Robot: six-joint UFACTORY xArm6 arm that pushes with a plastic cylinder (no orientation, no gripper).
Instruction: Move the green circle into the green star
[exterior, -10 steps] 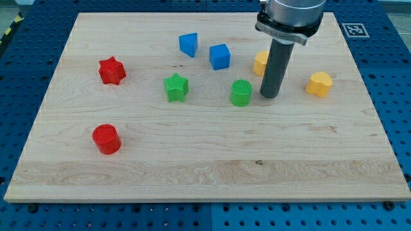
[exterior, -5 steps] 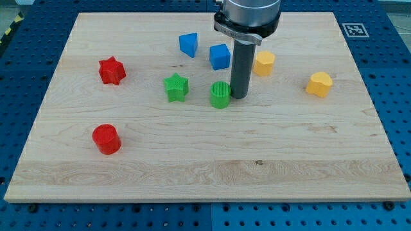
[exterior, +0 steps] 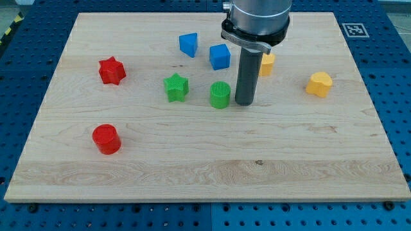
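Note:
The green circle [exterior: 219, 95] stands near the middle of the wooden board [exterior: 205, 167]. The green star [exterior: 175, 87] lies to its left, with a clear gap between them. My tip [exterior: 244, 102] rests on the board just to the right of the green circle, a small gap apart from it. The dark rod rises from the tip to the arm's grey head at the view's top.
Two blue blocks [exterior: 188, 44] [exterior: 219, 56] lie above the green pair. A yellow block [exterior: 266, 63] is partly hidden behind the rod; another yellow block [exterior: 319, 84] lies at the right. A red star [exterior: 111, 70] and a red cylinder [exterior: 106, 138] are at the left.
My tip swept left and pushed the green circle toward the green star, then drew back slightly to the right. The circle has stayed put over the last half second.

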